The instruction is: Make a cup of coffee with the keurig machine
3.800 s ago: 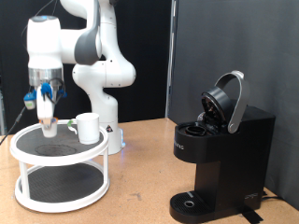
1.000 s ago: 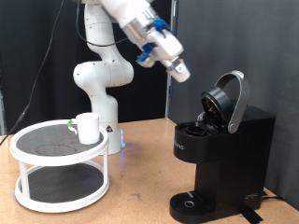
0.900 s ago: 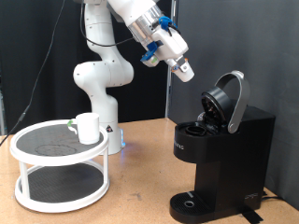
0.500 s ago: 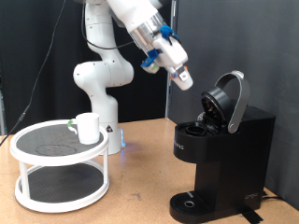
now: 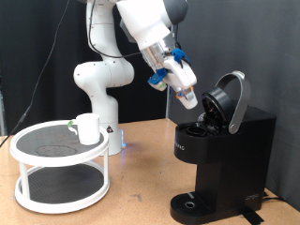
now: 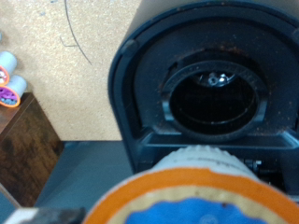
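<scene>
Exterior view: gripper (image 5: 188, 97) is hovering just above the keurig machine (image 5: 221, 161), gripping a pod (image 5: 188, 96); lid standing open. Front lettering is showing but unreadable. Cup (image 5: 88, 127) is sitting on the rack (image 5: 58, 169) near the table's left edge; contents not visible.

Wrist view: pod (image 6: 207, 188) is filling the foreground, the machine's round chamber (image 6: 213, 95) gaping empty.

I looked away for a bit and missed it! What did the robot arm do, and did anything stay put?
The claw swung from above the round white two-tier stand across to the exterior view's right, then came down towards the open top of the boxy black keurig machine. It carries a small pod, seen in the wrist view. The plain white cup stayed on the stand, and the machine's lid stayed up.
</scene>
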{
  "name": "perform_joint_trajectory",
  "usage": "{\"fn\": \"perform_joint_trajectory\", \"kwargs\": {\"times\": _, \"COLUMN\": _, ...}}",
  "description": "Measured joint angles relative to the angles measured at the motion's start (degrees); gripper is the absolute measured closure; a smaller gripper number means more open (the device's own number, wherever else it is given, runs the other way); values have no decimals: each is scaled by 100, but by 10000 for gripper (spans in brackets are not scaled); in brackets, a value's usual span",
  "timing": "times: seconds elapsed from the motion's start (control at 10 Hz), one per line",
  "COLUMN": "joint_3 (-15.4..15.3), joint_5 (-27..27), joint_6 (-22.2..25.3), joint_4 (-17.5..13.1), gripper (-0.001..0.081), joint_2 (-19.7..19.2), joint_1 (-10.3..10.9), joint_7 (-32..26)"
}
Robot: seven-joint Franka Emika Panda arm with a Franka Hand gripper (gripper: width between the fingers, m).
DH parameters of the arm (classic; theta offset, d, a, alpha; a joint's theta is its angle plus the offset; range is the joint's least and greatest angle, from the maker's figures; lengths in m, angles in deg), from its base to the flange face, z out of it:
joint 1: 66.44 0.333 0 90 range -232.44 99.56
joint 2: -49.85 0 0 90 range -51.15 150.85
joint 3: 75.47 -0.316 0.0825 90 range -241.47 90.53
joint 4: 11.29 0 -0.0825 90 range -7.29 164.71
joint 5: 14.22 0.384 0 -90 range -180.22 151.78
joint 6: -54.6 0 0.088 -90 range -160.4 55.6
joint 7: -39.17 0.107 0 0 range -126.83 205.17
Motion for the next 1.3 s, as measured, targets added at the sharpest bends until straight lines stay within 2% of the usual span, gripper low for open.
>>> {"fn": "perform_joint_trajectory", "kwargs": {"times": 0.6, "joint_3": -212, "joint_5": 0, "joint_6": -429, "joint_4": 240, "gripper": 440, "joint_2": -187, "joint_1": 3, "joint_7": 3}}
{"fn": "perform_joint_trajectory", "kwargs": {"times": 1.3, "joint_3": -326, "joint_5": -8, "joint_6": -717, "joint_4": 276, "gripper": 440, "joint_2": -517, "joint_1": 4, "joint_7": 71}}
